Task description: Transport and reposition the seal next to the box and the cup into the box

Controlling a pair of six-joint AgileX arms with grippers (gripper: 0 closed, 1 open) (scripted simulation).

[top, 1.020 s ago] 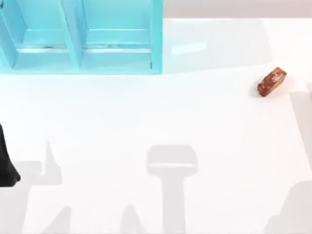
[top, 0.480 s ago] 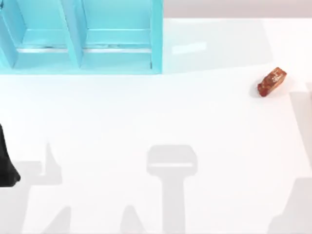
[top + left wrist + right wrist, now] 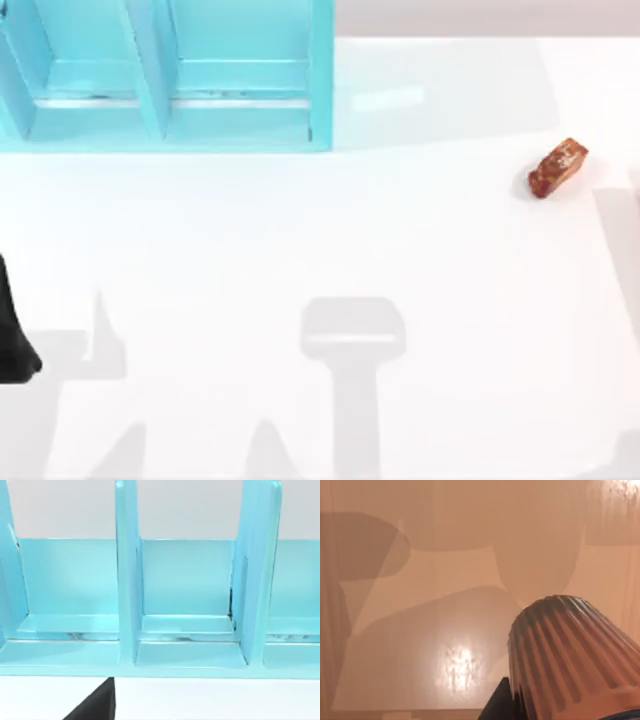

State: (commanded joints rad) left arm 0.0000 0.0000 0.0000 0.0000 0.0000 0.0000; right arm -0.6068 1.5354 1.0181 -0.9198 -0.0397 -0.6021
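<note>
Cup (image 3: 575, 655) sat close under right gripper, grip state unclear; seal (image 3: 558, 168) lay far from box (image 3: 320, 75). Likely step: carrying cup; next, box.

Top view bright, evenly lit; glossy white table (image 3: 300, 230) carries soft grey shadows along near edge and pale glare patch beside turquoise compartmented box (image 3: 165, 75). Right wrist view warm-tinted, dimmer: broad overlapping shadows, bright specular spot, ribbed reddish-brown cup (image 3: 575, 655) close, slightly soft.
</note>
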